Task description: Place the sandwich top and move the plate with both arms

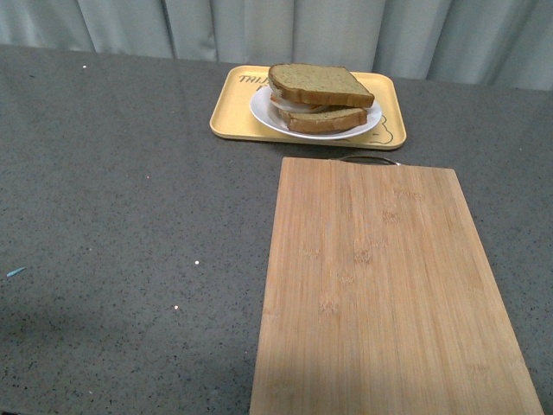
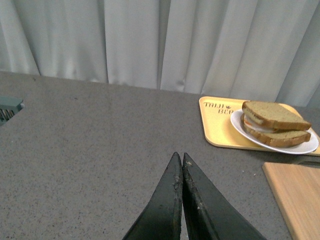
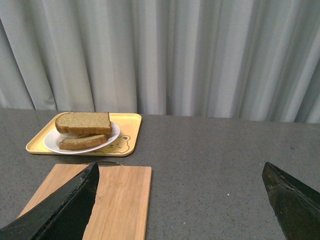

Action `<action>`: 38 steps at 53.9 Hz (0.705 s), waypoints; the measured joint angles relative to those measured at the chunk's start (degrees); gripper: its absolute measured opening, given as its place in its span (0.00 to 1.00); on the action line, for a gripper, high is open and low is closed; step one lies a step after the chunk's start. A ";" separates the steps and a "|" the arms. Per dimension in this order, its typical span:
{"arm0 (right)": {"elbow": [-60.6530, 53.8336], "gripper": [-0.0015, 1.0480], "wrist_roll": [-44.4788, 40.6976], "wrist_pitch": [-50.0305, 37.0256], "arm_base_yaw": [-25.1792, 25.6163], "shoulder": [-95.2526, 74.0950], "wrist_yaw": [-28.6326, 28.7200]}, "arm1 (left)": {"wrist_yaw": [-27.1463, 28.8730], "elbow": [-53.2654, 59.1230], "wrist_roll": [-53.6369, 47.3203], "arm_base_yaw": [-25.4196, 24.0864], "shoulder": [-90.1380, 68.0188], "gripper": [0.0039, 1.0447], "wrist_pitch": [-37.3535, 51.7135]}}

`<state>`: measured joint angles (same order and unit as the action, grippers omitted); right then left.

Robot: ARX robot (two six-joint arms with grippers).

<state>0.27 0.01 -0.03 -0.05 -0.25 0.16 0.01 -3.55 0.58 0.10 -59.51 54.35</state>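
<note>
surface (image 1: 130, 190): dark grey speckled stone, running back to a pale curtain.
yellow tray (image 1: 233, 108): lies flat on the surface, well ahead of both grippers, near the curtain.
cutting board (image 1: 380, 285): bare bamboo, flat on the surface, just short of the tray, between it and the right gripper (image 3: 180, 200).

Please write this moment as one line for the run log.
top slice: on sandwich | plate: on yellow tray | left gripper: shut, empty | right gripper: open, empty
</note>
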 joint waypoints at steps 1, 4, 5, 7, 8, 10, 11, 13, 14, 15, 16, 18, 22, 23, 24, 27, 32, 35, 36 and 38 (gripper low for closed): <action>0.00 0.91 0.00 0.00 0.00 0.00 0.00 | 0.00 0.13 0.00 0.00 1.40 0.03 -0.94; 0.00 0.91 0.00 0.00 -0.02 0.00 0.00 | 0.00 0.44 -0.02 0.00 3.87 0.03 -2.51; 0.00 0.91 0.00 0.00 0.00 0.00 -0.02 | -0.02 0.63 -0.02 0.00 5.01 0.03 -3.30; 0.00 0.91 0.00 0.00 0.00 0.00 -0.02 | -0.02 0.90 -0.04 0.00 6.45 0.03 -4.44; 0.00 0.91 0.00 0.00 0.00 0.00 -0.02 | -0.02 1.07 -0.04 0.00 7.39 0.03 -5.25; 0.00 0.91 0.00 0.00 0.00 0.00 -0.02 | -0.02 1.36 -0.09 0.00 8.72 0.03 -6.40; 0.00 0.91 0.00 0.00 0.00 0.00 -0.02 | -0.02 1.49 -0.11 0.00 9.40 0.03 -6.99; 0.00 0.91 0.00 0.00 0.00 0.00 -0.02 | -0.02 1.90 -0.13 0.00 11.37 0.03 -8.74; 0.00 0.91 0.00 0.00 0.00 0.00 -0.02 | -0.04 2.03 -0.13 0.00 12.20 0.03 -9.42; 0.00 0.91 0.00 0.00 0.00 0.00 -0.02 | -0.02 2.25 -0.13 0.00 13.51 0.03 -10.40; 0.00 0.91 0.00 0.00 0.00 0.00 -0.02 | -0.02 2.40 -0.13 0.00 14.82 0.03 -11.50; 0.00 0.91 0.00 0.00 0.00 0.00 0.00 | 0.00 2.51 -0.15 0.00 17.03 0.03 -13.44; 0.00 0.91 0.00 0.00 0.00 0.00 0.00 | 0.00 2.54 -0.15 0.00 21.18 0.03 -17.11; 0.00 0.91 0.00 0.00 0.00 0.00 -0.02 | -0.02 2.54 -0.15 0.00 22.01 0.03 -17.86; 0.00 0.91 0.00 0.00 0.00 0.00 -0.02 | -0.02 2.56 -0.15 0.00 23.23 0.03 -18.93; 0.00 0.91 0.00 0.00 0.00 0.00 -0.02 | -0.02 2.56 -0.15 0.00 26.03 0.03 -21.44; 0.00 0.91 0.00 0.00 0.00 0.00 0.00 | -0.02 2.58 -0.15 0.00 29.81 0.03 -24.94; 0.00 0.91 0.00 0.00 0.00 0.00 0.00 | -0.02 2.58 -0.15 0.00 31.47 0.03 -26.53; 0.00 0.91 0.00 0.00 0.00 0.00 0.00 | 0.00 2.58 -0.15 0.00 32.30 0.03 -27.28; 0.00 0.91 0.00 0.00 0.00 0.00 0.00 | -0.02 2.58 -0.15 0.00 33.27 0.03 -28.20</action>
<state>0.27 0.01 -0.03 -0.05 -0.25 0.16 -0.01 -0.97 0.43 0.10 -26.24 26.15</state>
